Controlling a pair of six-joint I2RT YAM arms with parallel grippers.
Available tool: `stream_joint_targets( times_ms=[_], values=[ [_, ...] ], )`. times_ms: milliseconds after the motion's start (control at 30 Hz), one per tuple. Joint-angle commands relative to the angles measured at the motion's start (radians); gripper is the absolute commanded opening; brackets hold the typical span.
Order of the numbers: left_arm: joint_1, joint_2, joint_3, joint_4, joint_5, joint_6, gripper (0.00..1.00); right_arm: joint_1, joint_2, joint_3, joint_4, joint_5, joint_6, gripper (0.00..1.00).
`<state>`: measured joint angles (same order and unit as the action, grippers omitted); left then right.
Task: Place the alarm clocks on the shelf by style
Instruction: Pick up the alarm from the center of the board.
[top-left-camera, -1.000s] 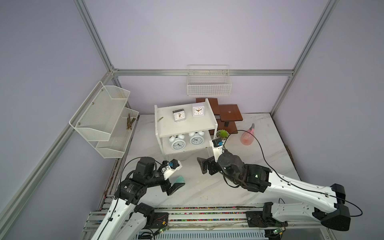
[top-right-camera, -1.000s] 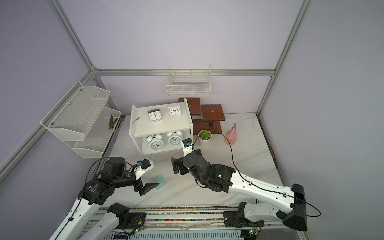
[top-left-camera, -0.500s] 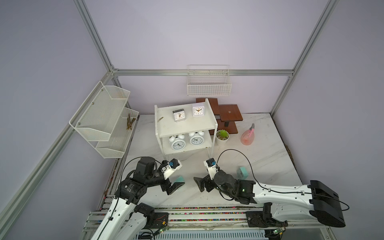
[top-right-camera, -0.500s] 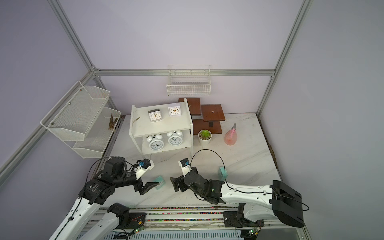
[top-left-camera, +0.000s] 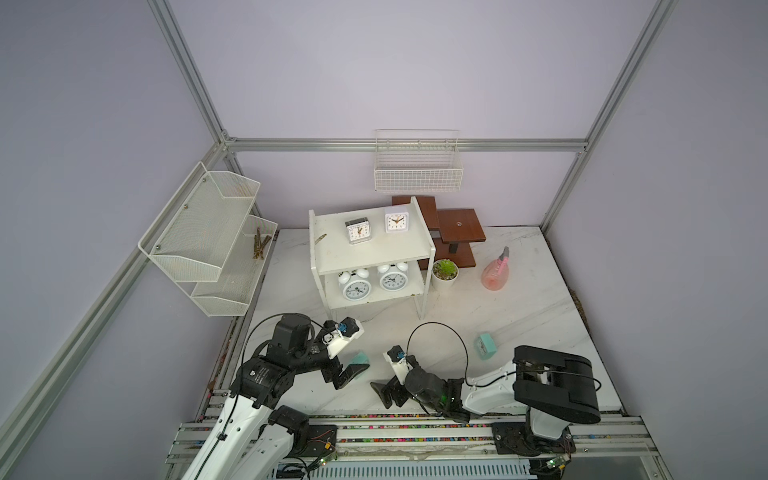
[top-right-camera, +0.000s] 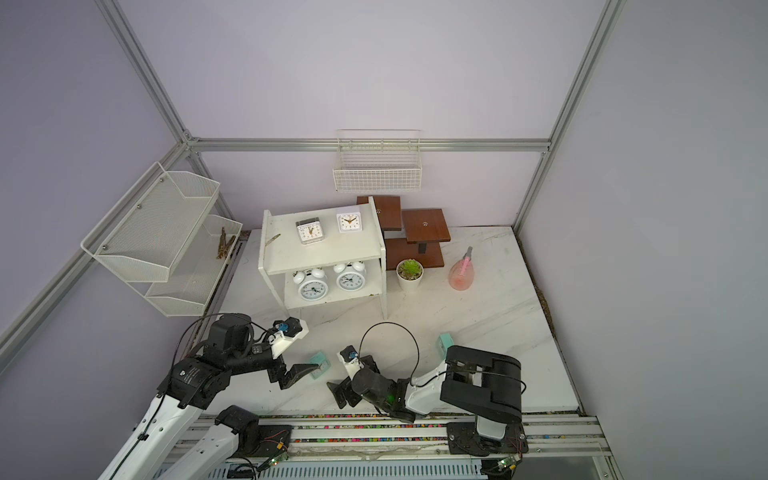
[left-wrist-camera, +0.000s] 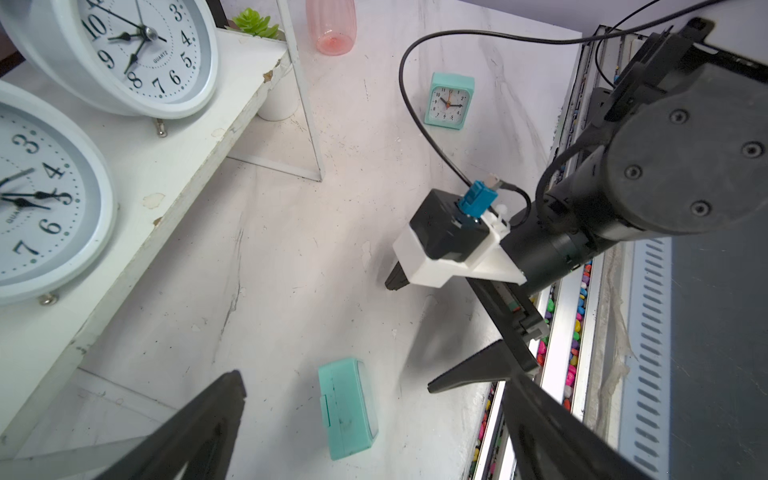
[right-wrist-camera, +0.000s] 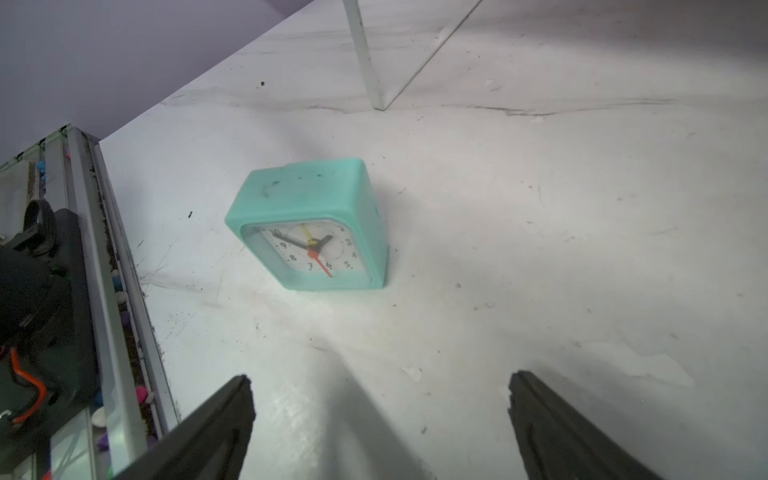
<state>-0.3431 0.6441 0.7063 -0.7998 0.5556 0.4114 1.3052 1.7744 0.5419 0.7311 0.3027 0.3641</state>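
The shelf (top-left-camera: 332, 258) stands near the back edge of the surface (top-left-camera: 523, 303), left of its middle. On its upper board the silver-grey square clock (top-left-camera: 358, 231) and the white square clock (top-left-camera: 396, 221) stand side by side. On the lower board the left twin-bell clock (top-left-camera: 356, 286) stands beside the right twin-bell clock (top-left-camera: 392, 279). All four face the front edge.

The front mint-green clock (top-left-camera: 360, 358) stands upright near the front edge, left of the middle. The left gripper (left-wrist-camera: 374, 374) hovers above it with its jaws spread wide, empty and clear of the clock. The right gripper (right-wrist-camera: 380, 376) sits low by the front edge, pointed at that clock's face. Its jaws are also fully apart, holding nothing.

The second mint-green clock (top-left-camera: 485, 346) stands toward the front right corner, near the right arm's elbow.

A potted succulent (top-left-camera: 444, 274) sits just beside the shelf's right legs. A pink spray bottle (top-left-camera: 495, 272) stands further right, and a brown stepped stand (top-left-camera: 459, 226) is behind them at the back edge.
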Motion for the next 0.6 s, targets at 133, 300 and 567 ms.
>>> stream_joint_targets(
  times_ms=[133, 300, 567],
  values=[
    [-0.005, 0.001, -0.008, 0.024, 0.004, -0.005, 1.0, 0.044, 0.135, 0.025, 0.314, 0.04, -0.071, 1.0],
    [-0.005, 0.0, -0.008, 0.024, 0.004, -0.005, 1.0, 0.057, 0.191, 0.069, 0.334, 0.067, -0.076, 1.0],
    [-0.005, -0.003, -0.01, 0.024, 0.004, -0.003, 1.0, 0.057, 0.237, 0.112, 0.353, 0.125, -0.1, 1.0]
  ],
)
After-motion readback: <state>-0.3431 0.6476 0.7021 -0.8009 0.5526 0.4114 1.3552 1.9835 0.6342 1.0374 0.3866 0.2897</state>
